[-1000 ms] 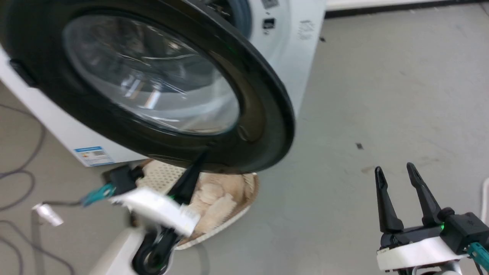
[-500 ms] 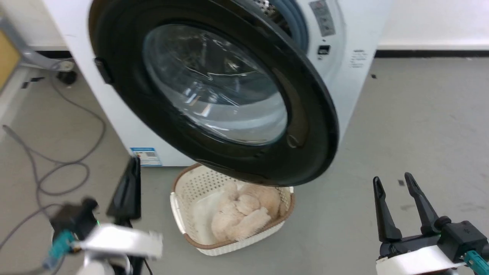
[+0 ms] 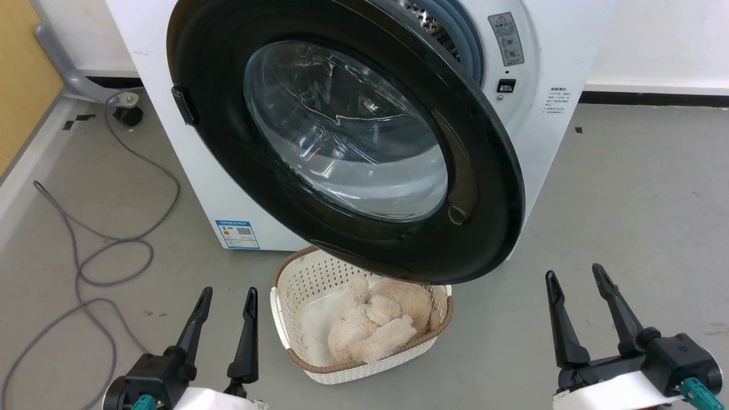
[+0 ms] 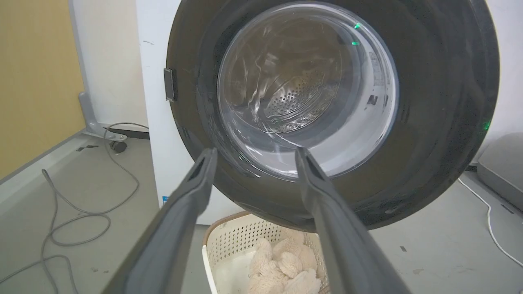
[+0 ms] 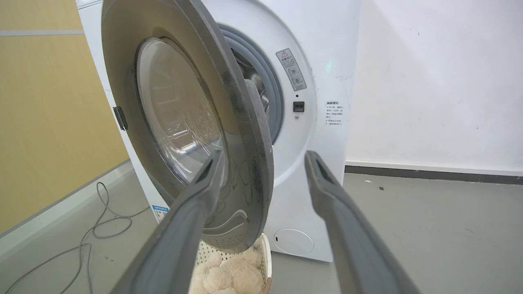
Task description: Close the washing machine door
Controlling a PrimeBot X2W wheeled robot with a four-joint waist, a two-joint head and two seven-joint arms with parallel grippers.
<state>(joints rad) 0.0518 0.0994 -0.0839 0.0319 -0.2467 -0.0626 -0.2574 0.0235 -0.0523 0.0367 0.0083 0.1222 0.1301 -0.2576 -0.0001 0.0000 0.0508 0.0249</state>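
Glossy black round washing machine door (image 3: 347, 136) stands open. Left claw (image 3: 228, 296) and right claw (image 3: 574, 273), both spread, sit clear below its rim

Round black-rimmed washing machine door (image 3: 364, 142), glass-centred, swung partly open above basket.
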